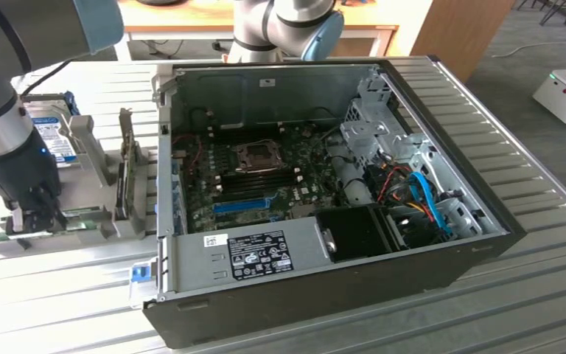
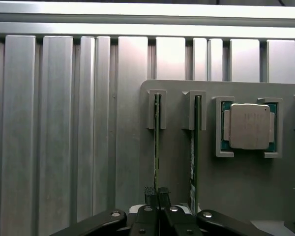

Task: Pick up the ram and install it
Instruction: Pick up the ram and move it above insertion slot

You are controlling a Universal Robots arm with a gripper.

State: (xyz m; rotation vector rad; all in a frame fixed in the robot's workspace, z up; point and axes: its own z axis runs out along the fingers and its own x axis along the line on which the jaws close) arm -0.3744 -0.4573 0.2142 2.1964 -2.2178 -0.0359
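Ram, a long thin green circuit-board stick seen on edge [image 2: 156,142], stands upright in a slot of the flat grey plastic holder tray [image 2: 174,162], which lies on the ribbed silver metal table [image 2: 54,137]. The black two-fingered gripper [image 2: 157,194] has its jaws clenched on the middle of the ram, a finger on each face. Just beside it, a second green memory stick [image 2: 194,142] stands in the neighbouring slot, with a square silver processor chip [image 2: 248,126] in a pocket further along. In the exterior view the gripper [image 1: 32,217] hangs low at the exterior view's left, well apart from the open black computer case [image 1: 362,280] and its green motherboard [image 1: 263,173].
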